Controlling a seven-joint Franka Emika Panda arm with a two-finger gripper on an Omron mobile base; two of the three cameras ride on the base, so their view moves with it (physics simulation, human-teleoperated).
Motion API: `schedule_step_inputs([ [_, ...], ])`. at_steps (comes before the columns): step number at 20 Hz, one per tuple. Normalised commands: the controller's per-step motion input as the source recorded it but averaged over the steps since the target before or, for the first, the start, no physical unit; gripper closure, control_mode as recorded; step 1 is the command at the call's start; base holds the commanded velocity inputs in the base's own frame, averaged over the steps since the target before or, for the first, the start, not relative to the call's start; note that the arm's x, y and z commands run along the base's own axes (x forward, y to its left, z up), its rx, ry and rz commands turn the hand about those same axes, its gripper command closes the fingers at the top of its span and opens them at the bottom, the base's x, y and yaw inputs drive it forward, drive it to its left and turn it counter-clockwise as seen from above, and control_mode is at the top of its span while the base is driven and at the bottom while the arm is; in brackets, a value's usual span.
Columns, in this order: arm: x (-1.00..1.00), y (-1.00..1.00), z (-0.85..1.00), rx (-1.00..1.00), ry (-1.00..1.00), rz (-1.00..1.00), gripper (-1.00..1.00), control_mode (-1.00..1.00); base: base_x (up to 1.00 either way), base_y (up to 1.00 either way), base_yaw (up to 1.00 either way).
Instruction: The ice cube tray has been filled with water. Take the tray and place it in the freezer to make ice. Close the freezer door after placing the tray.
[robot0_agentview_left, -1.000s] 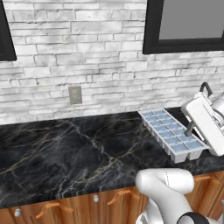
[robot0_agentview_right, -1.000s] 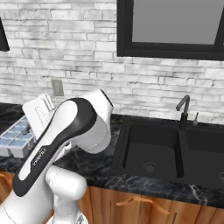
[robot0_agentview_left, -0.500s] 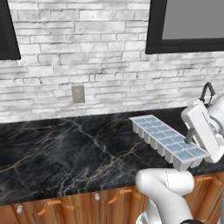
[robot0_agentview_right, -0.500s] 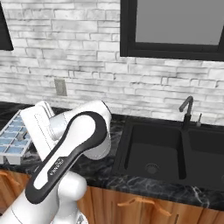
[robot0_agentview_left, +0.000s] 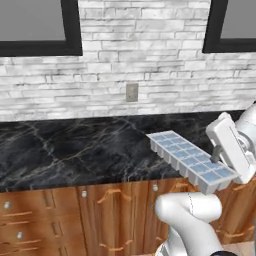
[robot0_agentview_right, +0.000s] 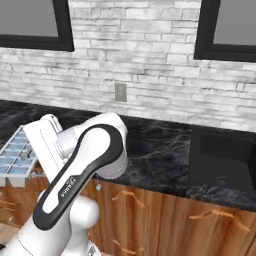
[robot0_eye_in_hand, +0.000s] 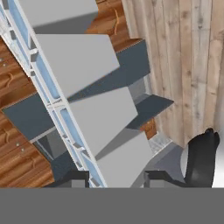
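Fingertips (robot0_eye_in_hand: 78, 177) are seen at the bottom of the hand view, closed on the near end of the ice cube tray (robot0_agentview_left: 191, 160), whose rim runs up between them; the gripper (robot0_agentview_left: 218, 154) is thus clamped on the tray, not standing apart; in the left base view the white hand sits at the tray's lower right end, and in the right base view the tray (robot0_agentview_right: 16, 156) juts out to the left from behind the arm's forearm.

The tray is held in the air, clear of the black marble counter (robot0_agentview_left: 70, 147) and out past its front edge, above the wooden cabinet fronts (robot0_agentview_left: 115, 210); the water (robot0_agentview_left: 209, 176) is seen as pale blue in the cells, and none is seen spilled.

The step in hand is judged to be the carry: the tray has been taken, and the freezer is yet to be reached; the next move is judged to call for the tray to be kept level while arm and base are brought round to the freezer, since a filled tray held by one end will slop if tipped.

The long axis runs, in the left base view, from the gripped end at lower right up and leftward toward the wall outlet (robot0_agentview_left: 131, 92); the free end points away from the hand; a slight downward slope toward the gripped end is suggested.
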Motion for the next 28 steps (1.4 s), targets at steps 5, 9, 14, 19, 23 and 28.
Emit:
schedule_step_inputs([
  [5, 0.0, 0.0, 0.0, 0.0, 0.0, 0.0, 1.0, 1.0, -0.85, 0.94, 0.24],
  [9, 0.0, 0.0, 0.0, 0.0, 0.0, 0.0, 1.0, 1.0, -0.2, 0.28, 0.8],
  [14, 0.0, 0.0, 0.0, 0.0, 0.0, 0.0, 1.0, 1.0, 0.0, 0.11, 0.93],
  [19, 0.0, 0.0, 0.0, 0.0, 0.0, 0.0, 1.0, 1.0, 0.0, 0.1, 0.89],
  [23, 0.0, 0.0, 0.0, 0.0, 0.0, 0.0, 1.0, 1.0, 0.0, 0.02, 0.84],
  [28, 0.0, 0.0, 0.0, 0.0, 0.0, 0.0, 1.0, 1.0, 0.0, 0.04, 0.79],
])
